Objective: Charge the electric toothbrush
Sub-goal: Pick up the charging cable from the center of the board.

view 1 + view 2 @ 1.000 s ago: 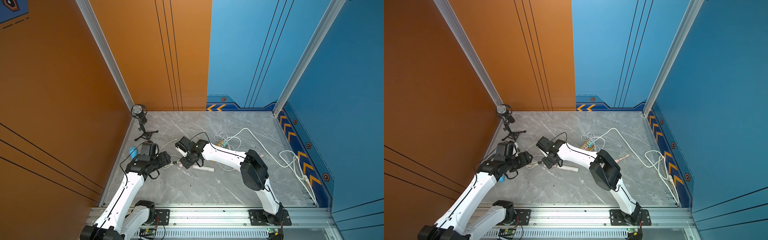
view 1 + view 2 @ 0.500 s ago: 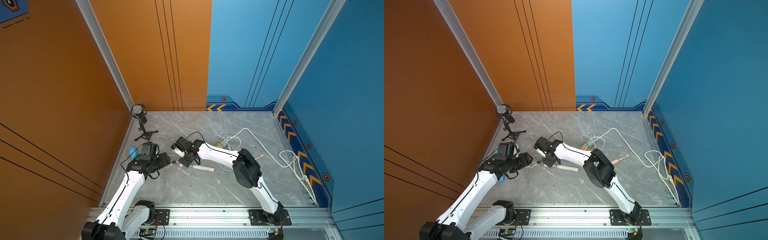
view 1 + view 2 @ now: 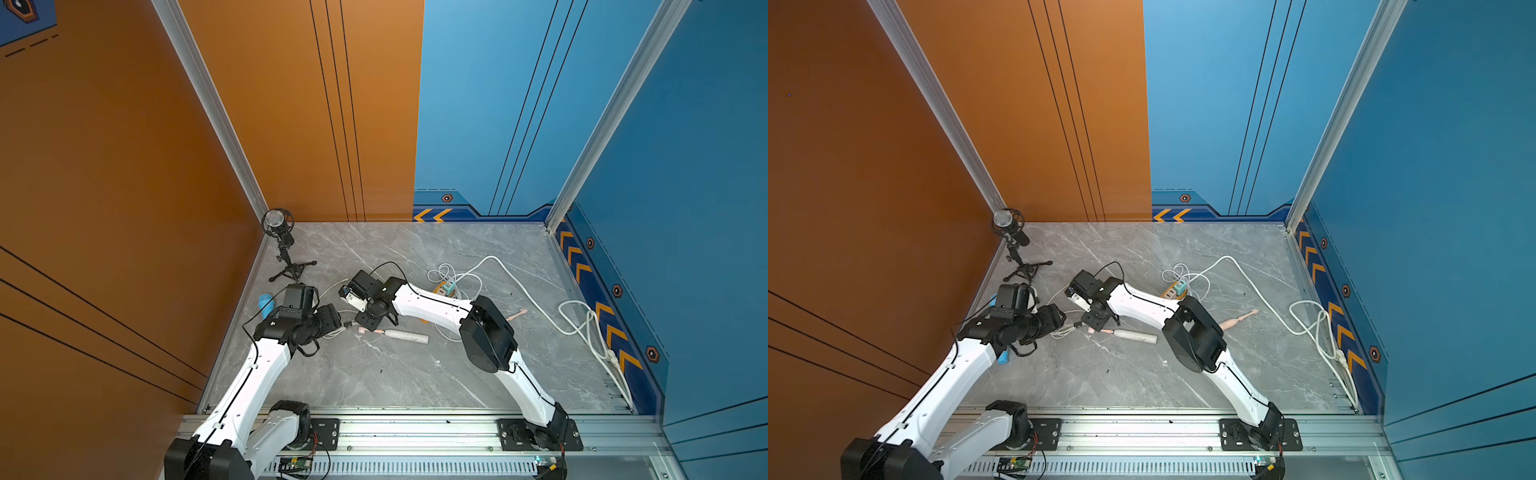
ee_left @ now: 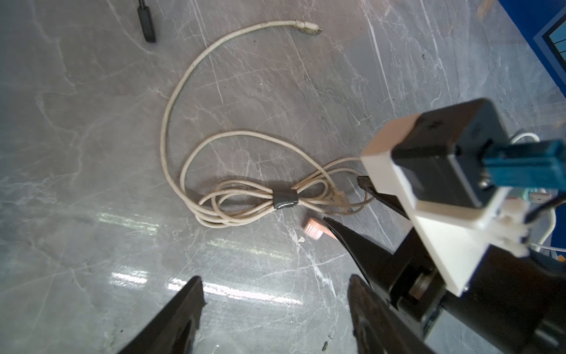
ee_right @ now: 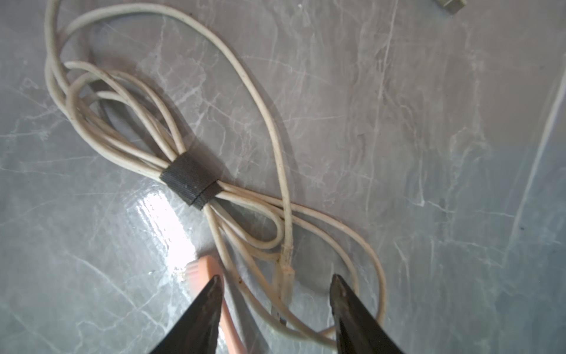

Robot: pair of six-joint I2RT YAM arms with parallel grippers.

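The electric toothbrush (image 3: 401,335) (image 3: 1133,336) lies flat on the marble table, white handle and pink head (image 4: 314,228). Beside its head lies a coiled white charging cable (image 4: 232,196) (image 5: 131,122) bound by a grey strap (image 5: 190,179). My right gripper (image 5: 275,280) (image 3: 358,323) is open just above the table, its fingers either side of the cable's small plug (image 5: 286,272), one fingertip next to the pink neck (image 5: 211,269). My left gripper (image 4: 274,280) (image 3: 340,325) is open over bare table, facing the coil, nothing between its fingers. The cable's other connector (image 4: 306,28) lies loose.
A power strip with an adapter (image 3: 444,289) (image 3: 1175,289) sits behind the right arm amid white cords (image 3: 582,324). A microphone on a tripod (image 3: 278,232) stands in the back left corner, a blue cup (image 3: 266,303) by the left wall. A pink stick (image 3: 517,314) lies to the right.
My right gripper has moved a little to the left, closer to the cable coil and the brush head. The left arm has hardly moved.
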